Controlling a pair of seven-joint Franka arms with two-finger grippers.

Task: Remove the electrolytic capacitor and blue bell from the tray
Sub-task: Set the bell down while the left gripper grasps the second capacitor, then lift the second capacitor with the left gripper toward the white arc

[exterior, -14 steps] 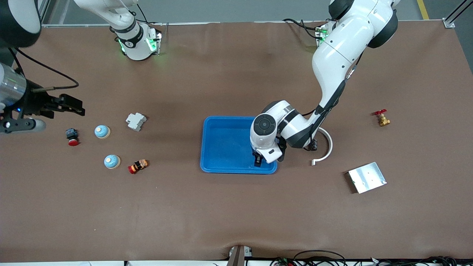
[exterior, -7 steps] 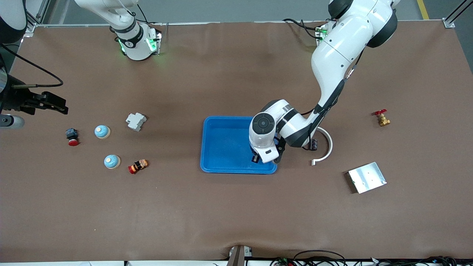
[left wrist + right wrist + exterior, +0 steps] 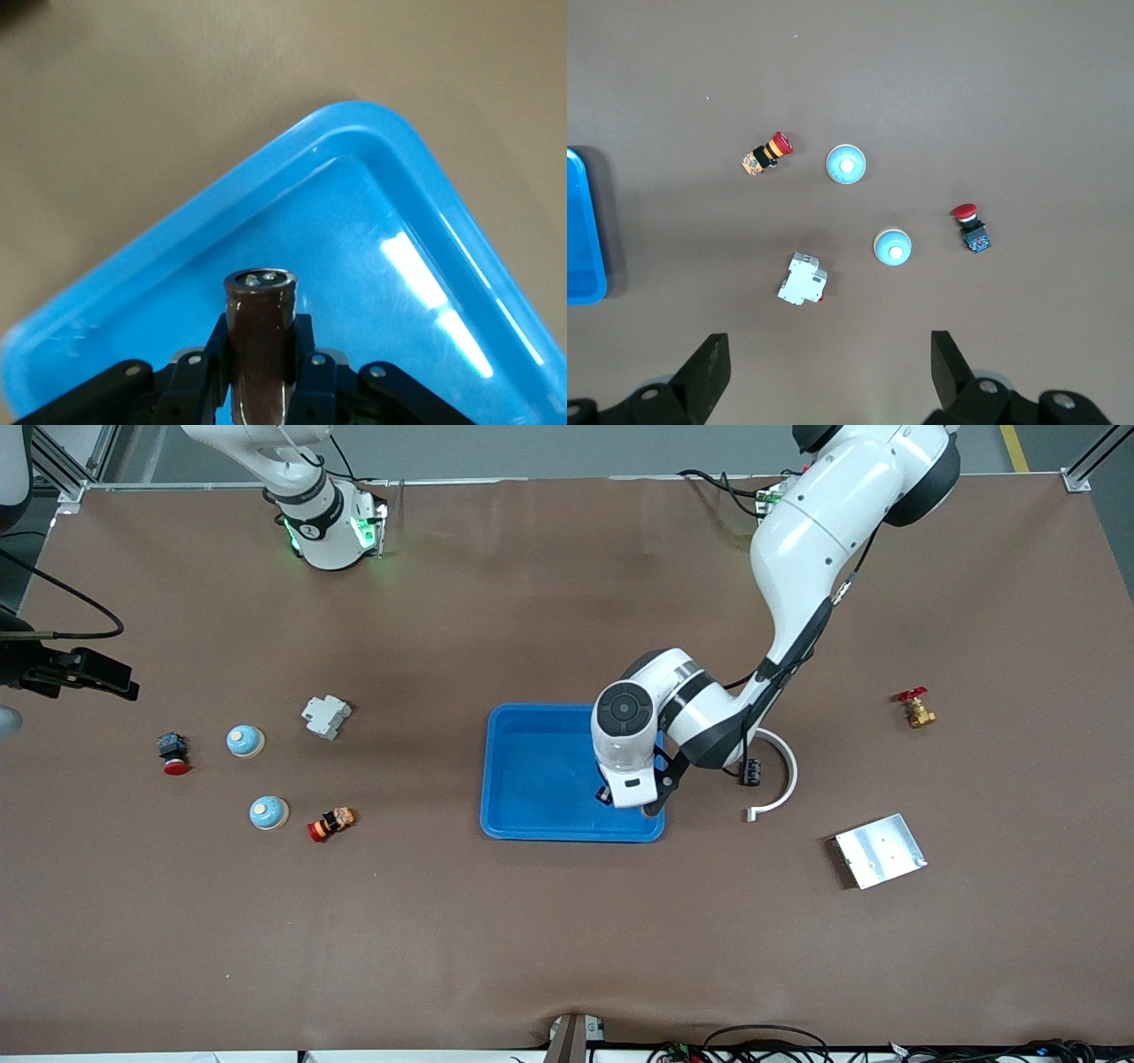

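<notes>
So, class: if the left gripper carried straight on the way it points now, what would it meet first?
The left gripper, shut on the dark electrolytic capacitor, points down into the blue tray. Going straight on, the capacitor's end would probably meet the tray's floor first, near a corner; the height above it is unclear.

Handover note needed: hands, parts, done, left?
Left hand: shut on the electrolytic capacitor, over the tray's corner nearest the camera at the left arm's end.
Right hand: open, waiting above the table's right-arm end, over the white circuit breaker.
Two blue bells sit on the table at the right arm's end, outside the tray. Another small dark capacitor stands on the table by the white curved piece.
Done: no bell in the tray; capacitor gripped.
Left: carry the capacitor clear of the tray and set it down.
</notes>
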